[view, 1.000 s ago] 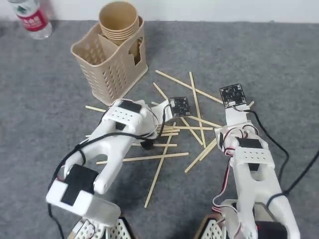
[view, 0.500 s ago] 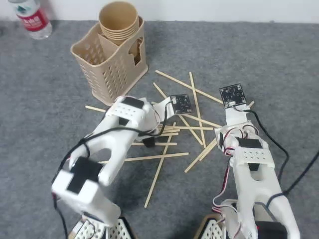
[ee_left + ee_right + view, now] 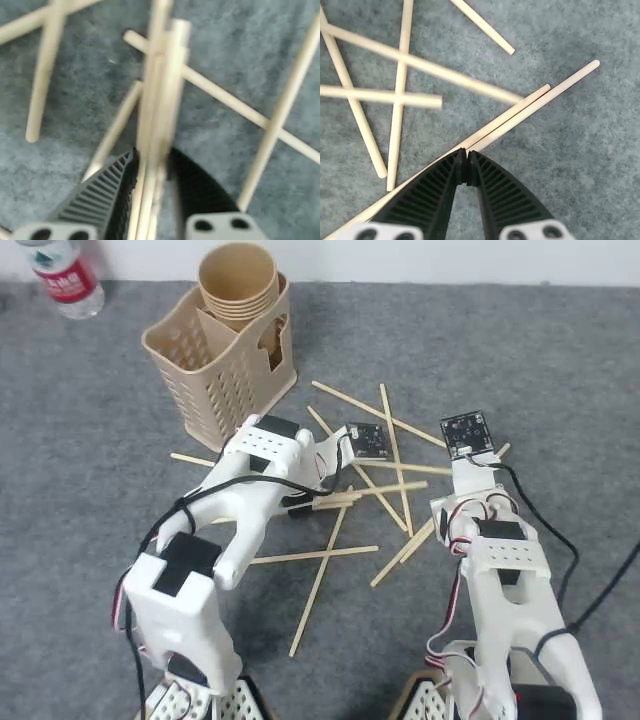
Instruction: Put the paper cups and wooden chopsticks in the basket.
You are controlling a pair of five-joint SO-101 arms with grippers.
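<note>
The wooden chopsticks (image 3: 395, 455) lie scattered and crossed over one another on the grey carpet (image 3: 500, 350), just in front of the basket (image 3: 215, 380), which stands upright near the far edge of the floor. A stack of paper cups (image 3: 237, 275) already sits inside the basket, its top rising above the rim. The left gripper (image 3: 151, 152) is down among the sticks, its jaws closed around a bundle of chopsticks (image 3: 159, 100). The bundle runs straight out past the fingertips, above the loose ones that cross the carpet below it. In the high view the left arm (image 3: 255, 480) stretches forward beside the basket, and the held bundle points sideways towards the right arm (image 3: 500, 560). The right gripper (image 3: 463, 156) sits low over the carpet with its jaws pressed fully together and nothing between them. A pair of chopsticks (image 3: 530, 102) lies side by side on the carpet, running out from just under its tips, with other sticks crossing nearby. A plastic bottle (image 3: 65, 275) lies at the far corner, well apart from the basket.
</note>
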